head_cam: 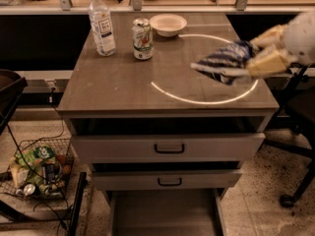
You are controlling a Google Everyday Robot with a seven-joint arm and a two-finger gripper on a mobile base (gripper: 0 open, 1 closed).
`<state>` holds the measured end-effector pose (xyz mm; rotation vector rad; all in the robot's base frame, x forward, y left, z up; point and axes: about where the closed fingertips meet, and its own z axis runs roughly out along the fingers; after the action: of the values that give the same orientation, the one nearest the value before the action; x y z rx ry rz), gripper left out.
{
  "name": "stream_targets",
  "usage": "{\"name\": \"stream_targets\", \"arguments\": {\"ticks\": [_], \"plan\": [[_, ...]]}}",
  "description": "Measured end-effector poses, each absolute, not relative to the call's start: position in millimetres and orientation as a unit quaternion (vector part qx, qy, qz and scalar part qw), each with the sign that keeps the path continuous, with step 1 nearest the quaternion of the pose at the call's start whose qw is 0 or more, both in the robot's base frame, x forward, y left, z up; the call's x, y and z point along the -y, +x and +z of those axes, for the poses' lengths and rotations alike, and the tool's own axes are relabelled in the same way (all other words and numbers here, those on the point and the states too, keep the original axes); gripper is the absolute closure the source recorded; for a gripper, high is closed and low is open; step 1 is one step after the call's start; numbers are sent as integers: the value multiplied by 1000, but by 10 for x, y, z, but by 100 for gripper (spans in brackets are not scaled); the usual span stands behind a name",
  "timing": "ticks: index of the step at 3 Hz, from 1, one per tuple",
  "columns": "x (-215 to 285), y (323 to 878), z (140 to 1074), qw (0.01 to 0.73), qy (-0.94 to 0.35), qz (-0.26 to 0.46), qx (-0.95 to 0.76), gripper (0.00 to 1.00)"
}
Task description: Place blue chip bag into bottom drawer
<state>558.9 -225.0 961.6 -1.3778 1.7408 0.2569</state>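
Observation:
The blue chip bag (224, 61), crumpled dark-blue foil with white stripes, hangs in the air over the right side of the cabinet top. My gripper (256, 58) comes in from the right edge and is shut on the bag's right end, its pale fingers (266, 62) above and below the foil. The bottom drawer (165, 213) is pulled out at the foot of the cabinet, a flat grey-brown tray with thin side walls. It lies well below and to the left of the bag.
On the cabinet top (123, 82) stand a water bottle (102, 22), a drink can (142, 38) and a white bowl (168, 24). Two grey drawer fronts (169, 148) stick out slightly. A wire basket (37, 171) of snack packets sits on the floor at left, a chair base (290, 195) at right.

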Motion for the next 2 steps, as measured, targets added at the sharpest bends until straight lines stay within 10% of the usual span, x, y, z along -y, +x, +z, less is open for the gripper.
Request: {"name": "stream_targets", "arguments": {"ticks": [2], "plan": [[2766, 4459, 8885, 435, -515, 150, -723, 100]]}}
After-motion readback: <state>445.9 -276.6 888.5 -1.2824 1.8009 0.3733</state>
